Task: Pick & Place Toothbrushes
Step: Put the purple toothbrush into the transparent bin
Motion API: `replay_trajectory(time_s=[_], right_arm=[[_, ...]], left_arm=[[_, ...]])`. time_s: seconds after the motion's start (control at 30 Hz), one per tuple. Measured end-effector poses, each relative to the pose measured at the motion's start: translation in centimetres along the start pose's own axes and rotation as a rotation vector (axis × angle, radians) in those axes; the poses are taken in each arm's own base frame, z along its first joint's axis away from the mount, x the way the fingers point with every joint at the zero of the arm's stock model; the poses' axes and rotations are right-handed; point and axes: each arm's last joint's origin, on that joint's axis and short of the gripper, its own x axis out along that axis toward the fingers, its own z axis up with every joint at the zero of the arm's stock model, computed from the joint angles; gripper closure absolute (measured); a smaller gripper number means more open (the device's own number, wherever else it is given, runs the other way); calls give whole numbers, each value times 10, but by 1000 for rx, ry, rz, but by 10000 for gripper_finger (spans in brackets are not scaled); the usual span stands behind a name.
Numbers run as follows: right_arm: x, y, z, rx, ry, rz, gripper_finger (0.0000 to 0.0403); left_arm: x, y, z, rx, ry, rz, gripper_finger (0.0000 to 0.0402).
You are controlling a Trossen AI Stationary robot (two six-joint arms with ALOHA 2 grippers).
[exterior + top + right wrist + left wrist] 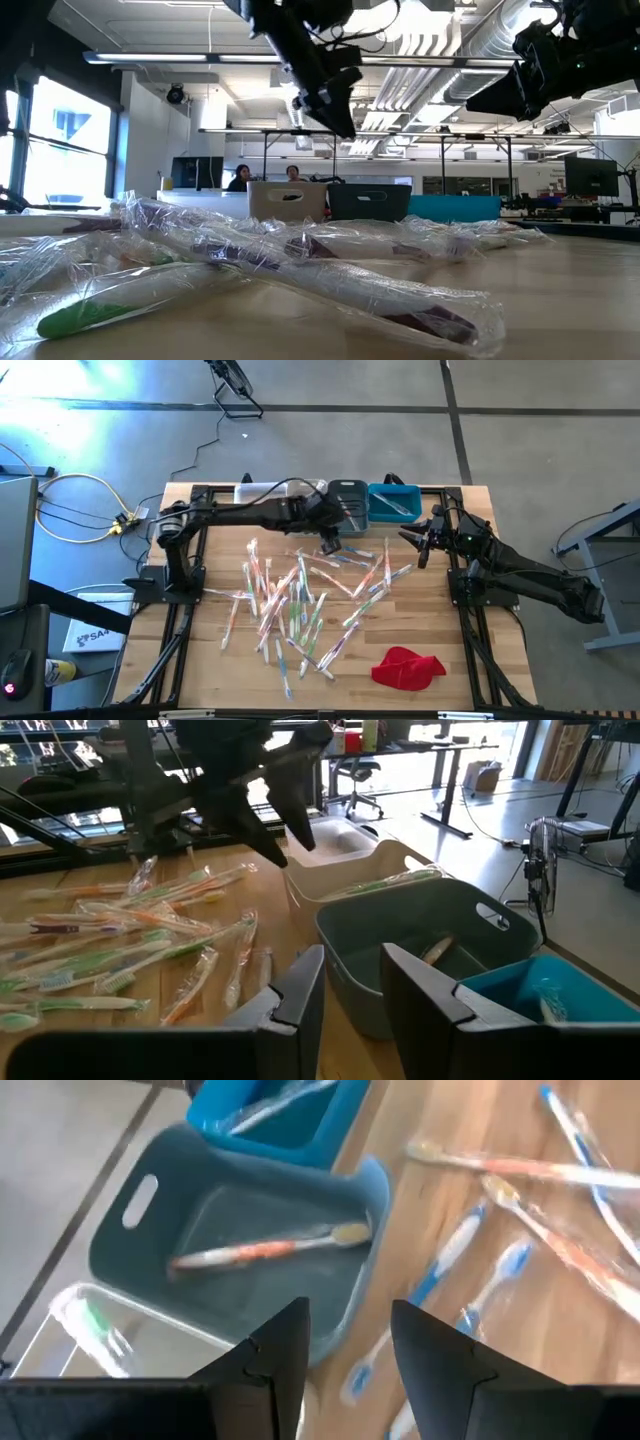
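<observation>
Wrapped toothbrushes (300, 600) with pink, orange, green and blue handles lie scattered flat across the middle of the wooden table. A row of bins stands at the far edge. The grey bin (130, 1220) holds one orange toothbrush (265, 1250), and the blue bin (393, 503) also holds one. My left gripper (330, 543) hangs open above the far end of the pile, just on the near side of the grey bin, with nothing between its fingers (275, 1350). My right gripper (418, 548) waits open at the right, raised off the table and near the blue bin.
A white bin (335, 838) and a beige bin (380, 880) with a green toothbrush stand left of the grey one. A red cloth (408, 667) lies at the near right. Bare wood shows along the table's right side and near edge. People sit at desks beyond the table.
</observation>
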Motion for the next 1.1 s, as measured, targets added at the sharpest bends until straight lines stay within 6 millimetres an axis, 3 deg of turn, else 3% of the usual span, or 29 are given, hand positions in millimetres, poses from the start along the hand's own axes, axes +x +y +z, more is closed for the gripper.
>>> replay_trajectory(time_s=[0.07,0.27,0.5,0.67,0.87,1.1], right_arm=[[0,0,0,1,4,1,310],[0,0,-1,1,5,0,310],[2,-1,-2,6,20,-18,310],[5,-2,-3,8,36,-26,310],[9,-2,-4,9,40,-34,310],[12,-3,-5,10,49,-33,310]], left_arm=[[-6,-3,-3,13,-65,-5,264],[-29,1,-35,-25,-166,-60,264],[-72,-8,-67,60,-477,-227,264],[-97,-13,-88,109,-651,-240,264],[-105,-9,-116,76,-638,-224,264],[-104,-9,-125,34,-560,-236,264]])
